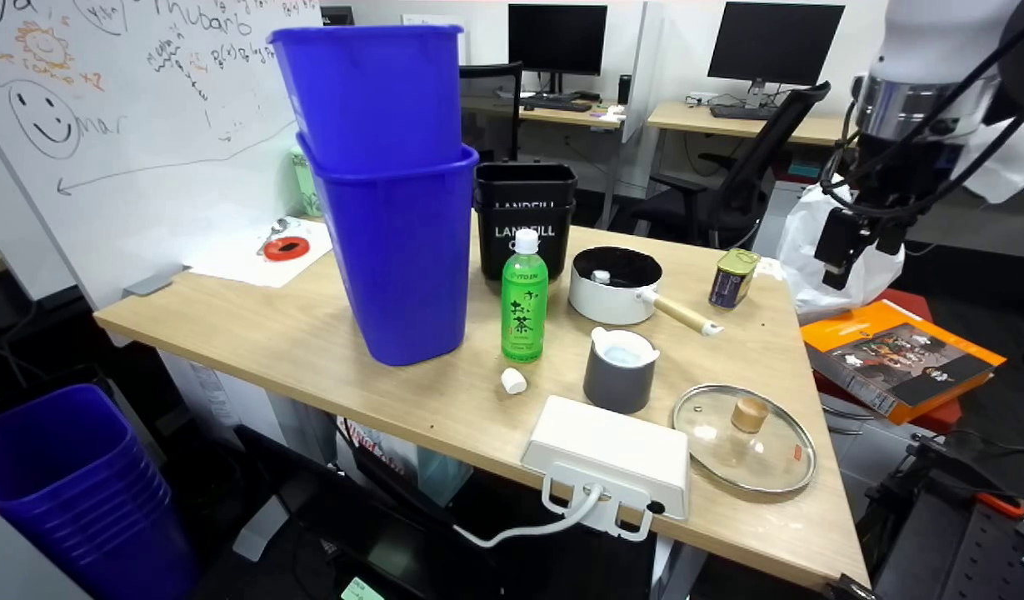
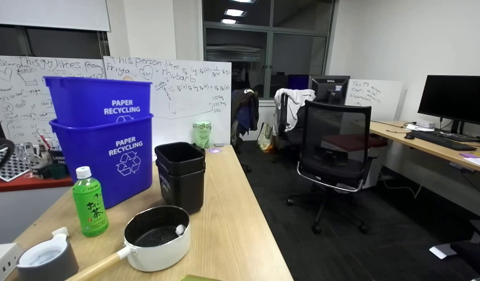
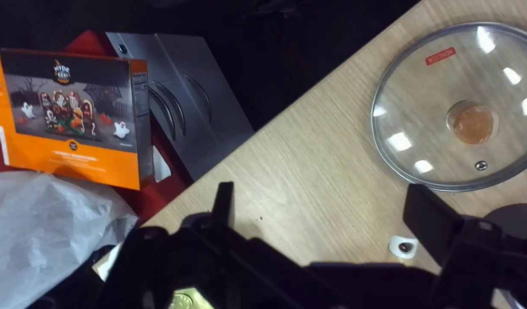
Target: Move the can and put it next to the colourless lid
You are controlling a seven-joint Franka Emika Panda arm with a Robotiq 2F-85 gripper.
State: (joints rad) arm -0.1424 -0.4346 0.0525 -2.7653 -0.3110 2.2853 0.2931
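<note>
Along the left of an exterior view, nested blue tubs [image 1: 87, 500] sit below the surface [image 1: 253, 333], a whiteboard [image 1: 170, 125] behind. On the surface's left end lies paper [image 1: 237, 260] bearing a red ring [image 1: 287, 248]. Next stand two blue bins [image 1: 403, 267], one inside the other, then black bins [image 1: 492, 225] with the green bottle [image 1: 524, 312] upright in front. A small white cylinder [image 1: 513, 381] lies just on the bottle's near side. Farther right, a white box [image 1: 611, 442] stands at the near edge, a grey cup [image 1: 618, 379] just behind it, and behind the cup the pot [image 1: 607, 302], its handle [image 1: 682, 316] pointing right. The can [image 1: 731, 282] stands upright past the handle's tip, well apart from the lid [image 1: 736, 454]. The lid lies flat near the right edge, just beside the white box; whether those two touch, I cannot tell. Past that edge shows a white bag [image 1: 799, 258], and the pincer [image 3: 319, 195] hangs in the air, released: the wrist view has its jaws wide apart, with the surface between them, the lid off to the right and the can's top partly visible at the bottom. Farther right lies an orange box [image 1: 899, 358].
</note>
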